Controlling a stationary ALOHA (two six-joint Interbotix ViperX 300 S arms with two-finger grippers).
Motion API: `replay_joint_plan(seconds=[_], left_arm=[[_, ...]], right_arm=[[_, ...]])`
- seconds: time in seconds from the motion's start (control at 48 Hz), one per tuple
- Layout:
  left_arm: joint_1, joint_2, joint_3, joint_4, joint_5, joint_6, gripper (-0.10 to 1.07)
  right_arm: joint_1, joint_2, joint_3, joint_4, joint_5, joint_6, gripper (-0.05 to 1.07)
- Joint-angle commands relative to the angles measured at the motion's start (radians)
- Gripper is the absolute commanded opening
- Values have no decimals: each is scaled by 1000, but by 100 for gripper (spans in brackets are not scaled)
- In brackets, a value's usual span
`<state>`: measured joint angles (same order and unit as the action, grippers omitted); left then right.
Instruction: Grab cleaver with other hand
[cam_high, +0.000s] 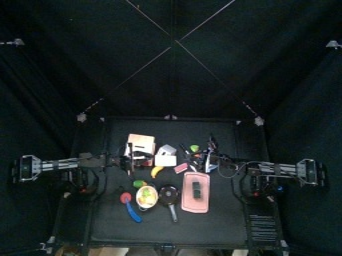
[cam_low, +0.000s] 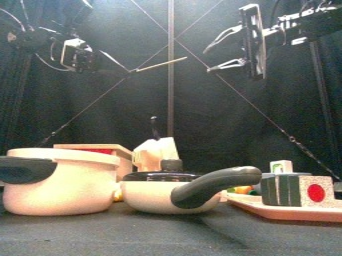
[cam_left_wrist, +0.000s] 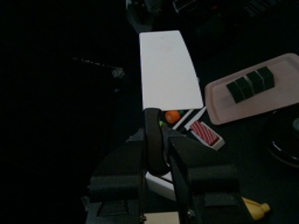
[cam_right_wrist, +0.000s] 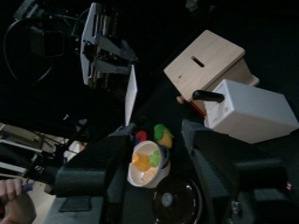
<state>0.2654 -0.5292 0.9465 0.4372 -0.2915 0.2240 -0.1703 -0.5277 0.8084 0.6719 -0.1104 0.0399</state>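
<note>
Left claw (cam_left_wrist: 158, 166) around pale, wide-bladed cleaver (cam_left_wrist: 167, 72), black handle.

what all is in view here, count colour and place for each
cleaver: one, pale cream, in the left end effector, above the table
wooden block: one, tan, beside the white block
white block: one, white, mid table
pink tray: one, pink, right side
dark pieces: at least two, green-black, on the tray
pot: one, cream, front left
pan: one, cream, dark handle, front middle
left end effector: black, shut on the cleaver
right end effector: black, open, raised
</note>
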Motion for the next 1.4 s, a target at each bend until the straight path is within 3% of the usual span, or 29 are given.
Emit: replay_joint_plan(seconds=[0.0,0.542,0.896,1.375], left_arm=[[0,23,-43,-2,-20,8,41],[2,123,-95,-3,-114,20,41],[15,155,-103,-3,-141,20,41],[49,167,-107,-5,-181,25,41]], right_arm=[[11,0,-35,-2,-21,-3,89],[15,58,-64,-51,-43,-3,87],[17,71,-64,-46,-52,0,66],[18,81,-66,-34,-52,0,48]])
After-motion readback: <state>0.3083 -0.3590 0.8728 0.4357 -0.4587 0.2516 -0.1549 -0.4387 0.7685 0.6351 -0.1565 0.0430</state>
